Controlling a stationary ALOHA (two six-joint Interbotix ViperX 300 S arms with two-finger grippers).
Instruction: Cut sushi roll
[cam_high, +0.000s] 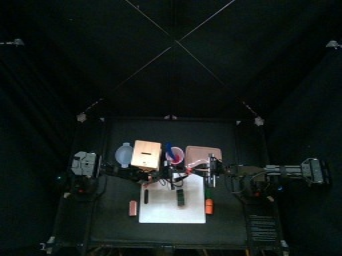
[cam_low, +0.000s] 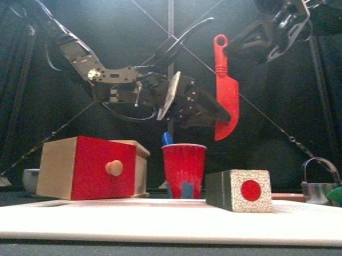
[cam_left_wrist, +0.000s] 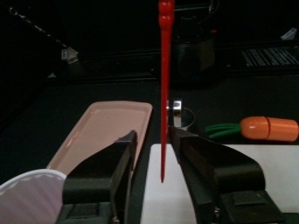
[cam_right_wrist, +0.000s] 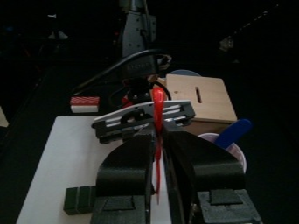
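My right gripper (cam_right_wrist: 156, 149) is shut on a red knife (cam_low: 223, 85) and holds it blade-down, high above the white board (cam_low: 160, 220). My left gripper (cam_left_wrist: 163, 140) is open and empty. It faces the knife, whose blade (cam_left_wrist: 163, 87) shows edge-on between its jaws. In the front view the left gripper (cam_low: 167, 95) hangs just left of the knife. A small dark piece, seemingly the sushi roll (cam_right_wrist: 79, 199), lies near the middle of the board (cam_right_wrist: 82, 157). The front view shows it too.
A tan box with red faces (cam_low: 91, 167) and a red cup (cam_low: 185, 170) holding a blue tool stand behind the board, and a small block with a red dot (cam_low: 241, 190) lies on it. An orange carrot-like thing (cam_left_wrist: 271, 129) and a pink tray (cam_left_wrist: 111, 131) lie beside the board.
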